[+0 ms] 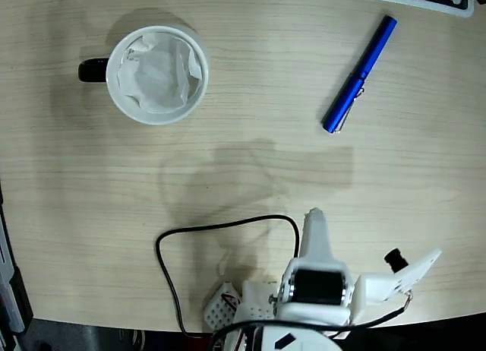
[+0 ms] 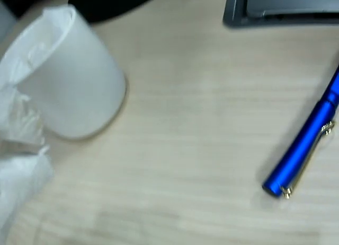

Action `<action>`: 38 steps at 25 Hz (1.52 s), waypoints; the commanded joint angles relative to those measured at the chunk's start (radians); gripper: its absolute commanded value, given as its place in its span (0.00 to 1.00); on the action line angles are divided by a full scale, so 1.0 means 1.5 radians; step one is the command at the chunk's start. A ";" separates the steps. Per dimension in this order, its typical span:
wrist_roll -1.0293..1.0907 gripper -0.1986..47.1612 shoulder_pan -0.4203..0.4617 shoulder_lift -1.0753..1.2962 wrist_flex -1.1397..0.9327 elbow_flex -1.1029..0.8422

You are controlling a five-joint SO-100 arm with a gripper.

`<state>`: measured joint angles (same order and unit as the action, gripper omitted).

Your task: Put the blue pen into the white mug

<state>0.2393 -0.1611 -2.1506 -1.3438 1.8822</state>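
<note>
Pen (image 1: 359,74) in fixed view lies on the table (image 1: 250,138) at about 2 o'clock, slanted, well apart from the mug (image 1: 157,74) at 10 o'clock, paper-lined, handle pointing to 9. Arm (image 1: 315,279) sits folded at 6 o'clock; gripper jaws closed, nothing held. Wrist view: pen at 4 o'clock, mug at 9, gripper fingers at the left edge. Risks: slim glossy pen rolls or slips when pinched; the crumpled paper may block it, or the mug may get knocked.
</note>
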 commanded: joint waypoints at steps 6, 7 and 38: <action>0.219 0.01 -0.070 0.218 -0.034 -0.221; 0.262 0.01 -0.076 0.242 -0.034 -0.240; 0.902 0.29 -0.106 0.757 -0.160 -0.651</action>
<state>1.5509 -0.3114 -0.9956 -1.5800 0.9495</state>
